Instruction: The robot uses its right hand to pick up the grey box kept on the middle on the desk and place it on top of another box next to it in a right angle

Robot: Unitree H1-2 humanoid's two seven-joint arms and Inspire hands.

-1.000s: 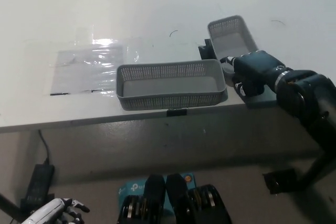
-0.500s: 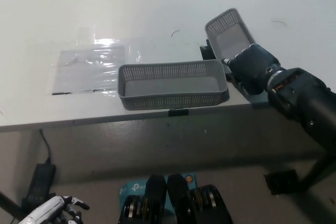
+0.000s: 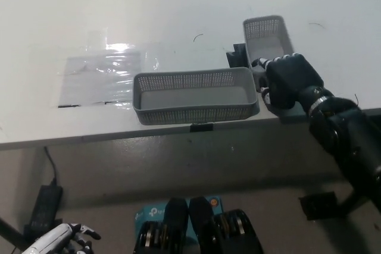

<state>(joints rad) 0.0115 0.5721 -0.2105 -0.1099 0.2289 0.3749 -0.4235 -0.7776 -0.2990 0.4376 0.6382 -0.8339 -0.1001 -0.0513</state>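
- The black right hand (image 3: 287, 80) reaches in from the lower right, its arm running back toward the bottom right corner, and sits at the near end of the smaller grey box (image 3: 269, 38).
- Its fingers (image 3: 275, 61) curl over the near rim of that box and are clamped on it; the near end of the box is hidden under the hand.
- The smaller grey box is a narrow rectangular tray with perforated mesh walls and a smooth floor. It lies right of centre on the desk (image 3: 178, 4), long axis running away from the robot; whether it is lifted off the surface cannot be told.
- The larger grey box (image 3: 195, 94), same mesh make, lies crosswise near the desk's front edge, just beside the hand, its right end close to the held box.
- A clear plastic sheet (image 3: 101, 75) lies flat on the desk left of the larger box, glossy with a bright glare.
- The desk top is smooth, white and matte.
- The white left hand (image 3: 62, 237) rests at the lower left, below desk level, fingers loosely apart and empty.
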